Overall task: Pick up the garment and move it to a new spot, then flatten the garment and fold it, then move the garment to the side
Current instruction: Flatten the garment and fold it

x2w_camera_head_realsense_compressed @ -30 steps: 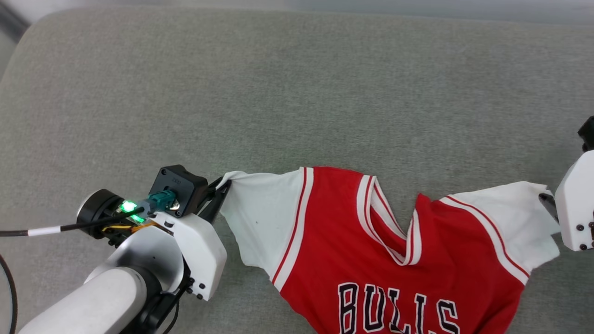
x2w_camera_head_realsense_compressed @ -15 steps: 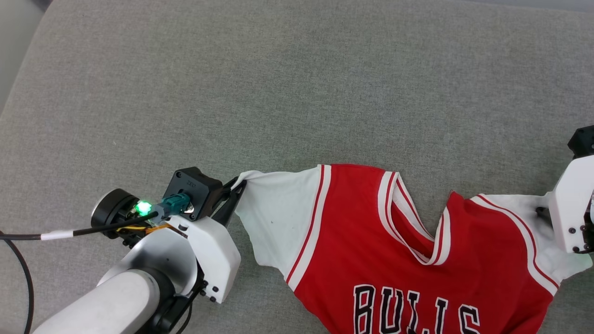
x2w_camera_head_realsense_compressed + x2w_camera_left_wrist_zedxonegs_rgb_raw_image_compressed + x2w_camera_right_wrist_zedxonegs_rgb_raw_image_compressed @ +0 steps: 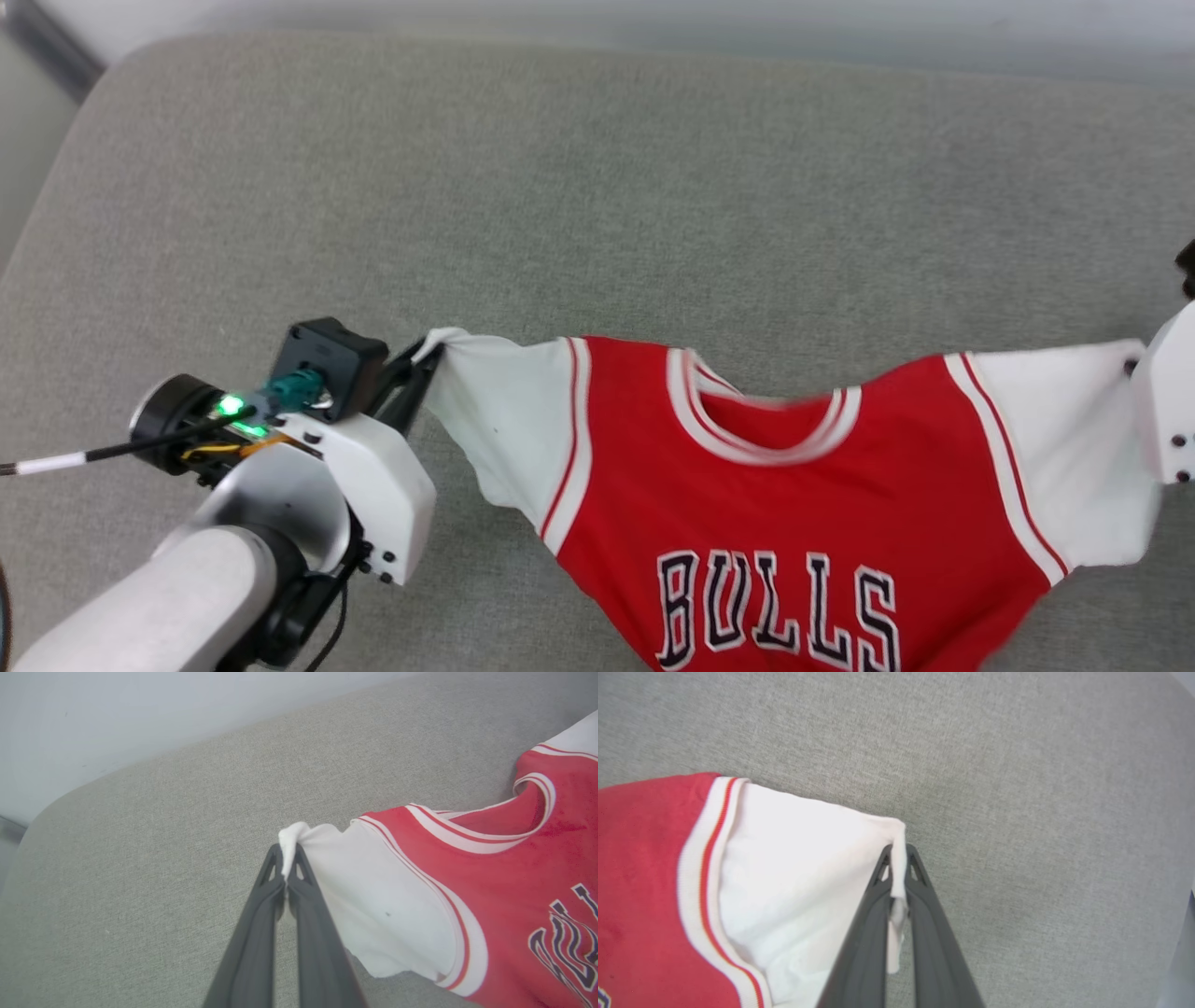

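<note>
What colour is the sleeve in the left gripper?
The sleeve is white, with red-and-white stripes at the shoulder; best seen in the left wrist view.

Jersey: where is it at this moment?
In the head view the jersey is stretched across the lower middle and right, over the grey cushion, front up, its ends pinched by the left gripper and the right gripper.

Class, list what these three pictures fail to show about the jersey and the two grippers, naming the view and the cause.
- Head view: the garment below its BULLS lettering is cut off by the bottom edge.
- Head view: the fingers of the right gripper are hidden behind its white housing.
- Head view: the collar trim is motion-blurred.
- All views: the garment's back is hidden by its front.
</note>
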{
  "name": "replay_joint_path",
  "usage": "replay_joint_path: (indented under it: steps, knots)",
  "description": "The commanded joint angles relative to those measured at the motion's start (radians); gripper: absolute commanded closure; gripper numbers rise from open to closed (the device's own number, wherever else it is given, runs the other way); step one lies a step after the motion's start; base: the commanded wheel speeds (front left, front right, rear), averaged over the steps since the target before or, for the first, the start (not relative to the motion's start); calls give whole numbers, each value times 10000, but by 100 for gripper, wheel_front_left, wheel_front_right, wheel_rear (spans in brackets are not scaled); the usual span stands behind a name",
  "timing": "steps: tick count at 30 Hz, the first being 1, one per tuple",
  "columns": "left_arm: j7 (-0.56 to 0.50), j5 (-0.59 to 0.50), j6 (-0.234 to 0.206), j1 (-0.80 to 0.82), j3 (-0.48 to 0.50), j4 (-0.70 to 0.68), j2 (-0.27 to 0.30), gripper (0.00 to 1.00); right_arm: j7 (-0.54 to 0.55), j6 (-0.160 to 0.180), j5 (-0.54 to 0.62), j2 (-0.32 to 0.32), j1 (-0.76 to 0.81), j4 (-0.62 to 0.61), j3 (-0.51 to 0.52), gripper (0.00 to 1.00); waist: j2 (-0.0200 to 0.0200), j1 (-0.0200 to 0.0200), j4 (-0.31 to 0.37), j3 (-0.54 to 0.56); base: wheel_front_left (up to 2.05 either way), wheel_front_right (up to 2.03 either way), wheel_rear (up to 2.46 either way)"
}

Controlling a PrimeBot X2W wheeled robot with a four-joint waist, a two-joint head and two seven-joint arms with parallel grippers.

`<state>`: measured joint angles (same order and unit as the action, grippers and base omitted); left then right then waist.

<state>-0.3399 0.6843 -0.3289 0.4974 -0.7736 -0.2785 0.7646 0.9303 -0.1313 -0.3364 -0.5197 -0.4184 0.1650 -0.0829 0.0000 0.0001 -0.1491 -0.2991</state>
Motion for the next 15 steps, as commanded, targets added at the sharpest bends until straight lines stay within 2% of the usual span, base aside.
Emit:
replay_joint_path:
  steps: [1,9,15]
  knots:
    - [86,50,-90,-93,123,-22,119,100,-105,10,-184,-62,-241,-115,78,100,0,-1,283,424,0,0,0]
    - [567,260,-431,-177,1015,-487,777,100,-679,10,-1307,-310,-614,-1419,895,100,0,-1,838,1365,0,0,0]
    - [1108,236,-652,48,1838,-939,1332,100,-1234,10,-1533,-416,-774,-2720,1487,100,0,-1,1164,1812,0,0,0]
